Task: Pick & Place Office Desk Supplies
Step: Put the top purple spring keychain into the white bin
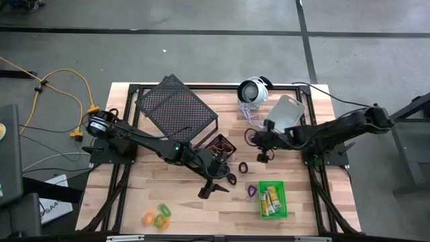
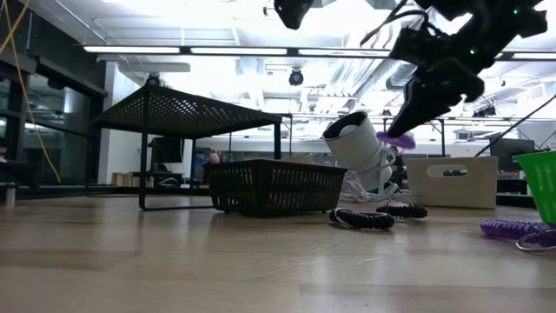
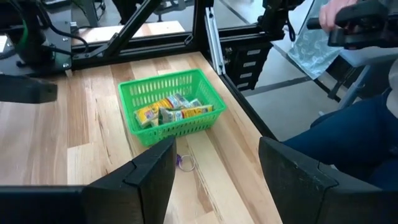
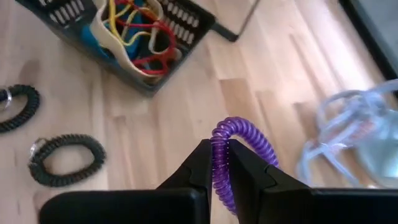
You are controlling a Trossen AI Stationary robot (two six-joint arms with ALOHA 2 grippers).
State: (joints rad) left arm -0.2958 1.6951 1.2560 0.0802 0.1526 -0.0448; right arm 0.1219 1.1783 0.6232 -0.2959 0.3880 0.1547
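My right gripper is shut on a purple coiled elastic loop above the table, right of the black bin, which holds coloured loops. My left gripper hangs open over the table's middle, with nothing between its fingers, and faces the green bin of yellow pieces. Two black coiled loops lie flat on the wood near the black bin. Another purple loop lies beside the green bin. Orange and green loops lie near the front edge. My right gripper pinches one stretch of the purple loop's coil between its two fingers. The fingers slant down from the table's right side. The rest of the loop arcs out past the fingertips, and the low view shows the loop lifted clear of the table.
A large black mesh rack stands at the back left. A round white-and-black device and a grey bin sit at the back. A person's legs and hand show beyond the table's edge.
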